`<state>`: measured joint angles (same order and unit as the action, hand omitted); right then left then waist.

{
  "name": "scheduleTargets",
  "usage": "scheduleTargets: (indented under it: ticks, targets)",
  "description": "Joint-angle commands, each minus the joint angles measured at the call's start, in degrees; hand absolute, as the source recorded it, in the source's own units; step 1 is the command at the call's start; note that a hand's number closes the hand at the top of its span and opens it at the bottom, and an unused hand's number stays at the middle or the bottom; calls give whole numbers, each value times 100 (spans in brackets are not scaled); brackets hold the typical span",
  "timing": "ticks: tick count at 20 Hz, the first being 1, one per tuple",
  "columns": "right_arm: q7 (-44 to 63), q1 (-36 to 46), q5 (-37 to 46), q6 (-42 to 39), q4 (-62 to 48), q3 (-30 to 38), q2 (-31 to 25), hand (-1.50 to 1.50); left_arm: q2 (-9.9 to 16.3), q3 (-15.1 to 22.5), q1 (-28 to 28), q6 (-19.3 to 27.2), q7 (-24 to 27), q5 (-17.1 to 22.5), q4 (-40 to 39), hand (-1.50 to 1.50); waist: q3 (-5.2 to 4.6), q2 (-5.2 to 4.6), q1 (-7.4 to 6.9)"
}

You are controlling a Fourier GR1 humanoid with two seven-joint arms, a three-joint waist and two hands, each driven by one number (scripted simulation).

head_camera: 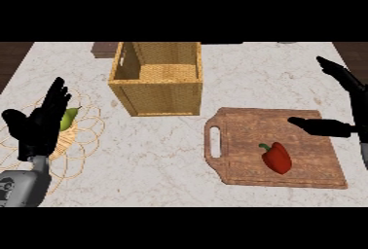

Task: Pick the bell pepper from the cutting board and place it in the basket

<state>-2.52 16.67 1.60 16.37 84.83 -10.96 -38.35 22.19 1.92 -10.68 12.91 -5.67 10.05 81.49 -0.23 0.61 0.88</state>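
A red bell pepper (277,157) with a green stem lies on the wooden cutting board (244,126) at the lower right. A tall woven basket (159,95) stands behind and to the left of the board. My right hand (343,127) is at the right edge, open, its thumb over the board's right side and its fingers stretched up toward the back; it is to the right of the pepper and not touching it. My left hand (37,125) rests open, fingers up, at the far left.
A wire fruit stand (81,136) with a green fruit (69,118) sits under and behind my left hand. A dark object (105,48) lies at the counter's back edge, left of the basket. Marble counter runs between the board and the stand.
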Motion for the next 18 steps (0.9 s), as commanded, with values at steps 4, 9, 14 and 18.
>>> scheduleTargets:
  ticks: [4, 9, 14, 18]
  targets:
    - [1666, -226, 223, -2010, 672, -633, -1828, -150, 64, -13, 116, 19, -218, -3, 211, 0, -14, 36, 47]
    - [2536, -186, -822, -3422, 1505, -337, -2589, -150, -15, -16, 127, 0, -194, -2, 267, 0, 9, -9, 28]
    - [3147, -477, -1256, -3829, 2038, 208, -2597, -150, -152, 17, -84, 16, -265, -210, 252, 0, 20, -47, -30]
    - [2865, -1025, -715, -3418, 2157, 440, -1816, -150, -218, -102, -65, -71, -376, -246, 331, 0, 24, -52, -44]
